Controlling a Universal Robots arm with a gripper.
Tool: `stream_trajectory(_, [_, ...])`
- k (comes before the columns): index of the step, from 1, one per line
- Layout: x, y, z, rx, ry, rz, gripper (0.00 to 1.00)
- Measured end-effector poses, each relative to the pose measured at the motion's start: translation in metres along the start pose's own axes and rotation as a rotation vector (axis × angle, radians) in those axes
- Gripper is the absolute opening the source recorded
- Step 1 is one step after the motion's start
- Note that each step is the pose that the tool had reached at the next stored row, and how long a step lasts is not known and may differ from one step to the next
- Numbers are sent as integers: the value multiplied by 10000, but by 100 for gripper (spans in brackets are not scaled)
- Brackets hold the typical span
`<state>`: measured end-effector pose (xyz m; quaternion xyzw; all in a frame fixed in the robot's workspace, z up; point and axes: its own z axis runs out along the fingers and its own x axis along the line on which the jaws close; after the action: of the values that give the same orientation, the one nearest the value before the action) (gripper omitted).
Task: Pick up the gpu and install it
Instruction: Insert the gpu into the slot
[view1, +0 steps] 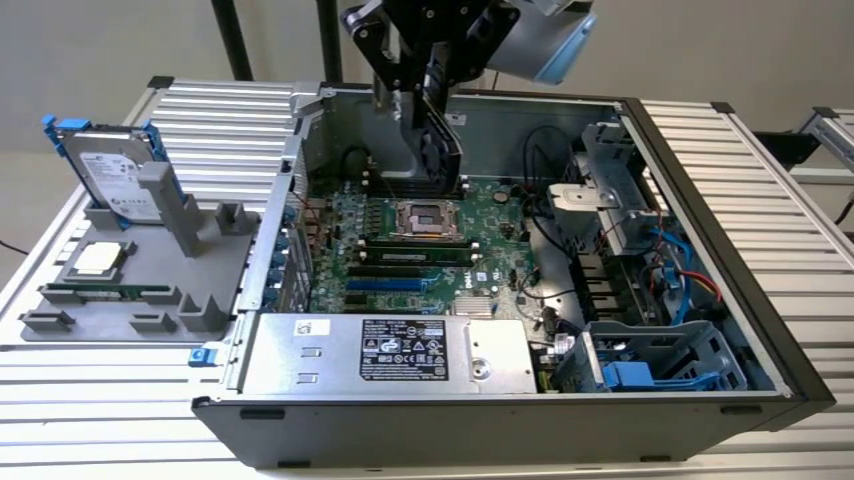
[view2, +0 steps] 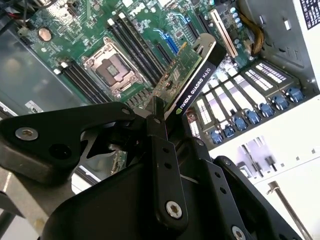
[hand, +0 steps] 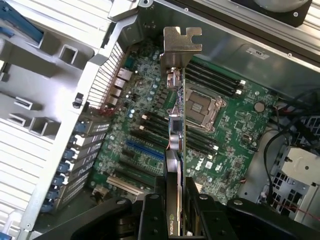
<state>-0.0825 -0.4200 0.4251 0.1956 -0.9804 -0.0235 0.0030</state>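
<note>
Well, on the slatted table (view1: 734, 170) the open computer case (view1: 507, 440) lies on its side, its green motherboard (view1: 501, 265) facing up. Over that board hangs the gpu (hand: 176, 145), seen edge-on in the first wrist view, with its silver bracket at the end far from my wrist. My end effector (hand: 177, 205) is pinching the gpu's near end between both fingers.

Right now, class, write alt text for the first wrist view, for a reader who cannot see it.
The gripper holds a graphics card edge-on over the motherboard inside an open computer case, with the card's silver end bracket at the end away from the gripper. A processor socket and rows of memory slots lie on the board beside the card.
</note>
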Motion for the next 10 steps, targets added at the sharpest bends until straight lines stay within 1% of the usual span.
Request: stream_trajectory(10, [0, 0, 0, -1, 21, -446, 0])
